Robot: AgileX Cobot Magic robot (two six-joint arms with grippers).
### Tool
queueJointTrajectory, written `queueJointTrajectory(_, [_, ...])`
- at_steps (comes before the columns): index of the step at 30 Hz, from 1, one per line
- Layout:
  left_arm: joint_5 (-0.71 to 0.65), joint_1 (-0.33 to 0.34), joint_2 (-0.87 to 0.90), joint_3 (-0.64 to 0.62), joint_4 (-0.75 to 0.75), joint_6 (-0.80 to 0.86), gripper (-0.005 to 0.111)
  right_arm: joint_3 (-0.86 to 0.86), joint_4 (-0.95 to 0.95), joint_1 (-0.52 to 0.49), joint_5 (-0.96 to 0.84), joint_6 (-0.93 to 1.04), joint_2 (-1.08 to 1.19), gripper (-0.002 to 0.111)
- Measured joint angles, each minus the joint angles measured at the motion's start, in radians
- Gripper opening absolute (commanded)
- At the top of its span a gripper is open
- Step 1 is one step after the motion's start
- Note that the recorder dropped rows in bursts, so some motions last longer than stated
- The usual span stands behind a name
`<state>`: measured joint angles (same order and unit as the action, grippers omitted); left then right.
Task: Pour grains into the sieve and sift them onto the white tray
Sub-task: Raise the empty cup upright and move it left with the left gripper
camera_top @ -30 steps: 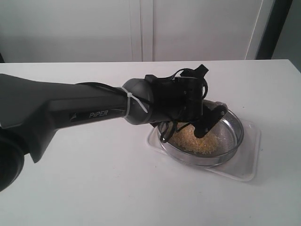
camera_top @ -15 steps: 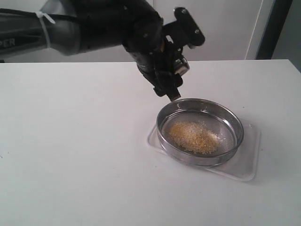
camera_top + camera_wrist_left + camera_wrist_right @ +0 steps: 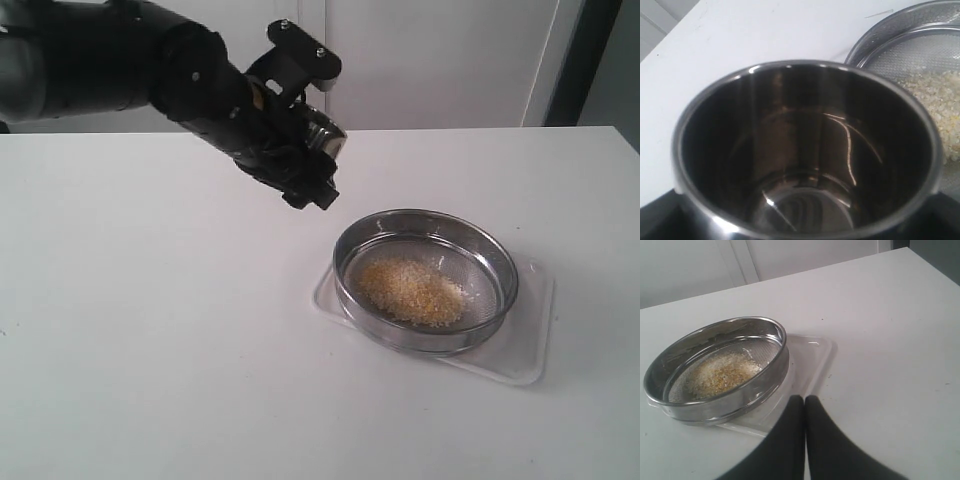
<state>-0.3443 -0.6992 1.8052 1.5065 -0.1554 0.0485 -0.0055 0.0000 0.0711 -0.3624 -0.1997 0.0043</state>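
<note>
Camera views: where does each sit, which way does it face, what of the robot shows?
Exterior view: off the arms, looking down at the wide round metal sieve on the flat white plastic tray; left arm and left tool show.
Left wrist view: on the left arm, looking into the empty small round steel cup it holds; tool edges show.
Right wrist view: on the right arm, looking past the shut right tool at the sieve.
All share the sieve and yellowish grains.
</note>
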Motion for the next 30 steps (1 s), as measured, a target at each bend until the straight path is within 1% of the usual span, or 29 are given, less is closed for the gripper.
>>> queueJointTrajectory(8, [0.14, 0.059, -0.097, -0.195, 0.063, 0.0, 0.0, 0.0, 0.0, 0.0, 0.0, 0.0, 0.0, 0.0])
queueJointTrajectory(14, [0.243, 0.07, -0.169, -0.317, 0.067, 0.0, 0.0, 0.0, 0.0, 0.0, 0.0, 0.0, 0.0, 0.0])
queueJointTrajectory(18, [0.272, 0.075, -0.203, -0.374, 0.07, 0.0, 0.0, 0.0, 0.0, 0.0, 0.0, 0.0, 0.0, 0.0])
queueJointTrajectory(22, [0.295, 0.097, -0.242, -0.432, 0.074, -0.017, 0.0, 0.0, 0.0, 0.0, 0.0, 0.0, 0.0, 0.0])
queueJointTrajectory(30, [0.31, 0.106, -0.305, -0.501, 0.077, -0.017, 0.0, 0.0, 0.0, 0.0, 0.0, 0.0, 0.0, 0.0])
